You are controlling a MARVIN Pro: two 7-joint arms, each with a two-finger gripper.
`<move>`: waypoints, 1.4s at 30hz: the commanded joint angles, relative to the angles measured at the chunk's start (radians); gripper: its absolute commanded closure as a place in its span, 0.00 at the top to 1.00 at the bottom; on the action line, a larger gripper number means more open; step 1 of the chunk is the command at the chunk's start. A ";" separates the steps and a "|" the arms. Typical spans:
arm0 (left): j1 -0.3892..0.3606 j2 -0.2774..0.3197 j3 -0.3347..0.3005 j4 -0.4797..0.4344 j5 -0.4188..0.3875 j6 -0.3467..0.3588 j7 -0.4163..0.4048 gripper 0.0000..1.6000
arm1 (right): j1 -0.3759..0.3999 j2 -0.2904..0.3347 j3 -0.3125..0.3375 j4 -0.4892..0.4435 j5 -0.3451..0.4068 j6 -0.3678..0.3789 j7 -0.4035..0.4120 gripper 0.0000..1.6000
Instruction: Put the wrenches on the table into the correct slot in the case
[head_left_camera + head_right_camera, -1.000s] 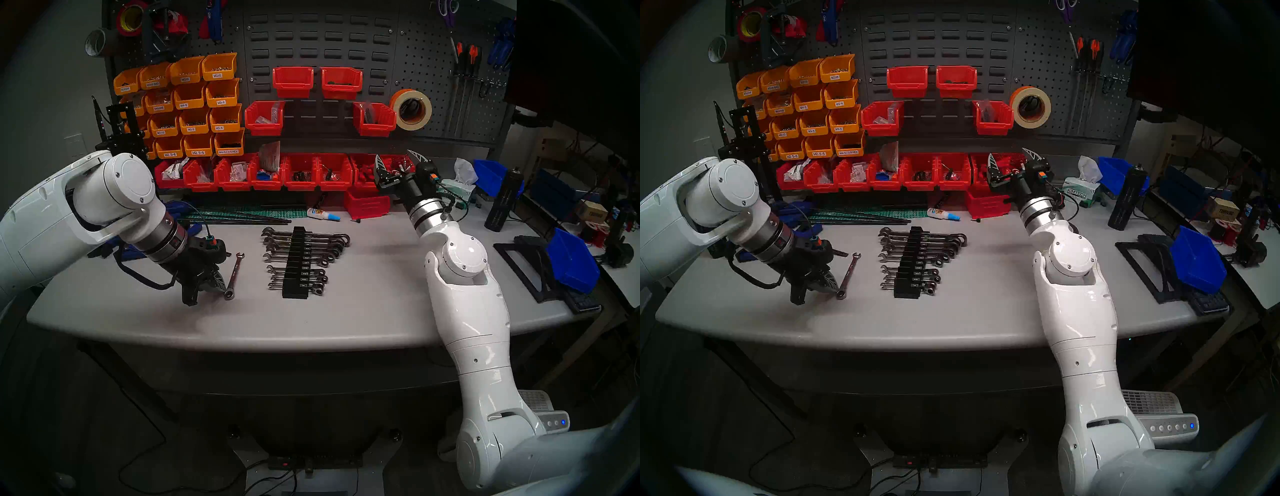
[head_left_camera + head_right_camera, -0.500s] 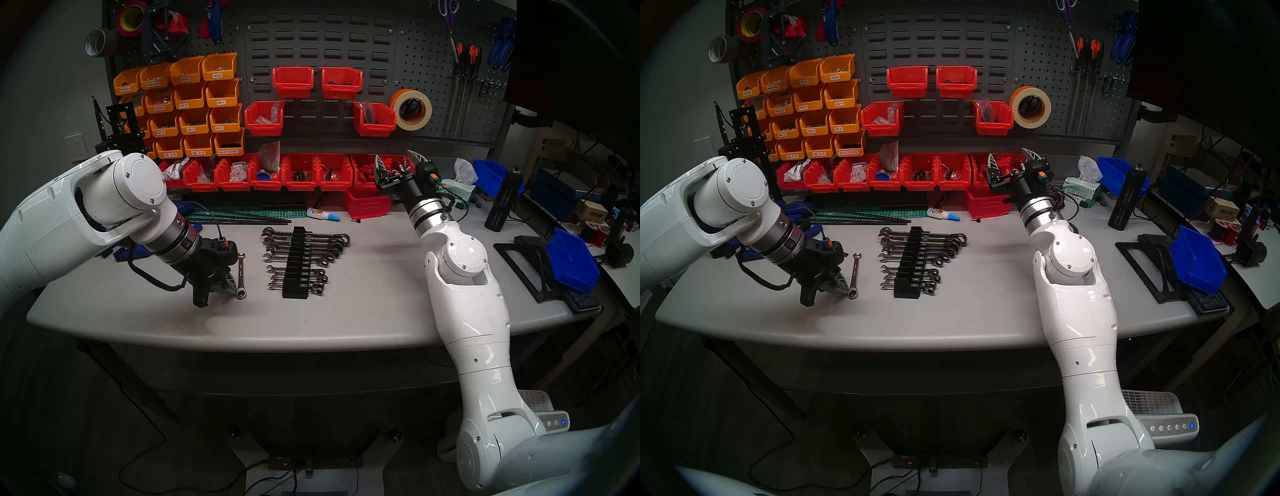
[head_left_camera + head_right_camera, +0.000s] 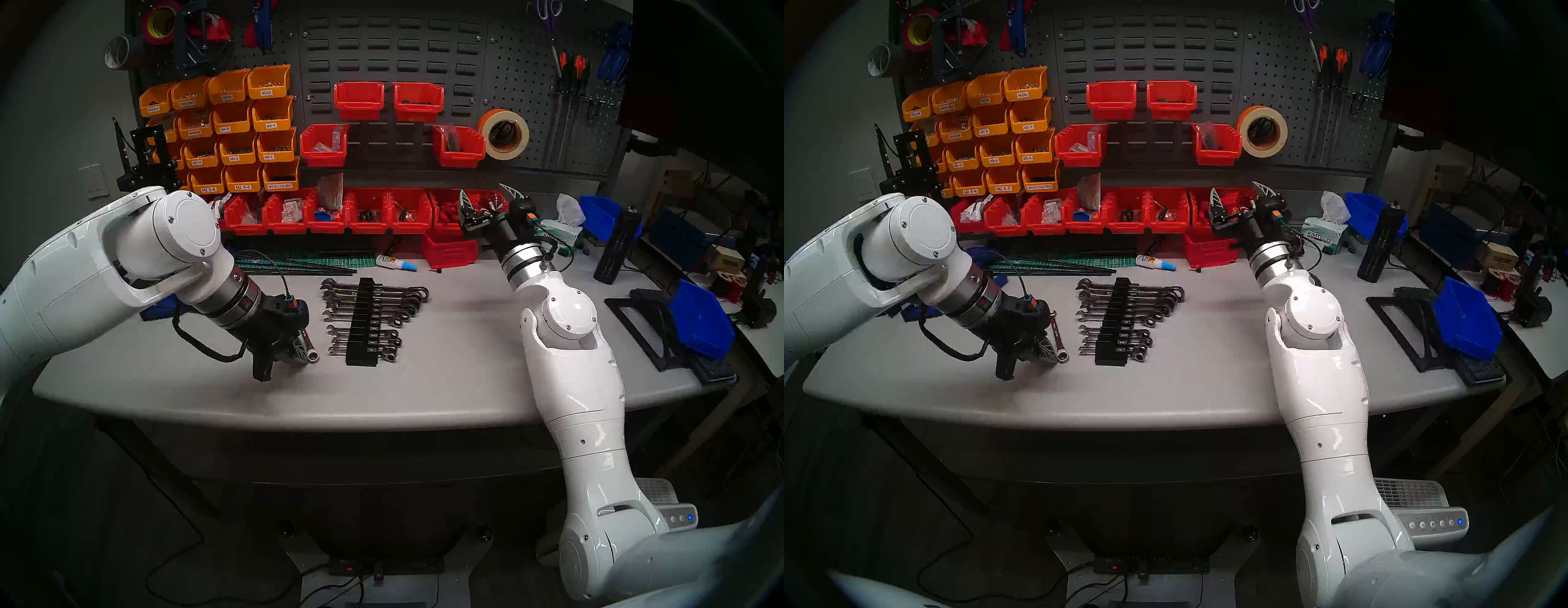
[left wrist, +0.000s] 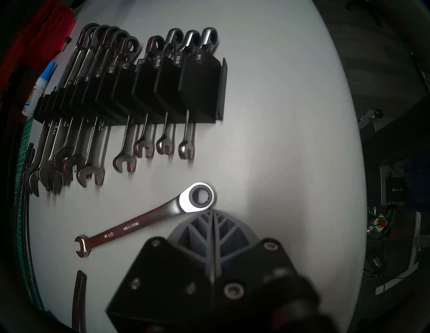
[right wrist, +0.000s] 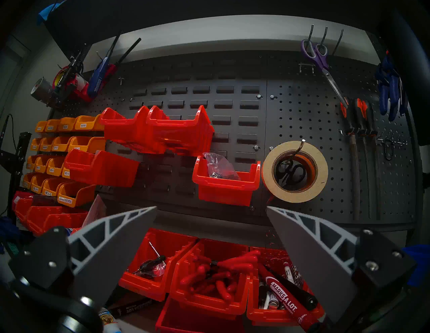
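One loose chrome wrench [image 4: 144,221] lies flat on the grey table [image 3: 445,382], left of the black case [image 3: 362,322]. Its ring end [image 4: 200,197] rests against the tip of my left gripper [image 4: 213,210], which is shut with nothing between its fingers. From the head, the gripper [image 3: 1049,354] hides much of the wrench [image 3: 1057,335]. The case [image 4: 162,88] holds several wrenches, with one gap in the row. My right gripper [image 3: 485,193] hangs open and empty, raised at the back right before the red bins [image 5: 210,209].
A glue bottle [image 3: 396,263], a green cutting mat [image 3: 297,261] and thin black rods lie behind the case. Red bins [image 3: 369,212] line the back wall. A blue bin [image 3: 702,322] on a black stand sits at the right edge.
My shut left gripper has moved right toward the case, sliding the wrench along the table with it; the wrench has turned and now lies close to the case. The right arm has not moved.
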 commanded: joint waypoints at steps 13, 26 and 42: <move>-0.063 0.080 -0.060 -0.085 0.044 -0.106 -0.031 0.00 | 0.029 -0.001 -0.001 -0.032 0.000 -0.007 0.001 1.00; -0.082 0.042 -0.070 0.003 0.127 -0.293 -0.049 0.00 | 0.029 -0.001 -0.002 -0.032 0.000 -0.007 0.001 1.00; -0.060 0.029 -0.051 0.054 0.191 -0.500 -0.041 0.00 | 0.029 0.000 -0.002 -0.033 0.000 -0.006 0.001 1.00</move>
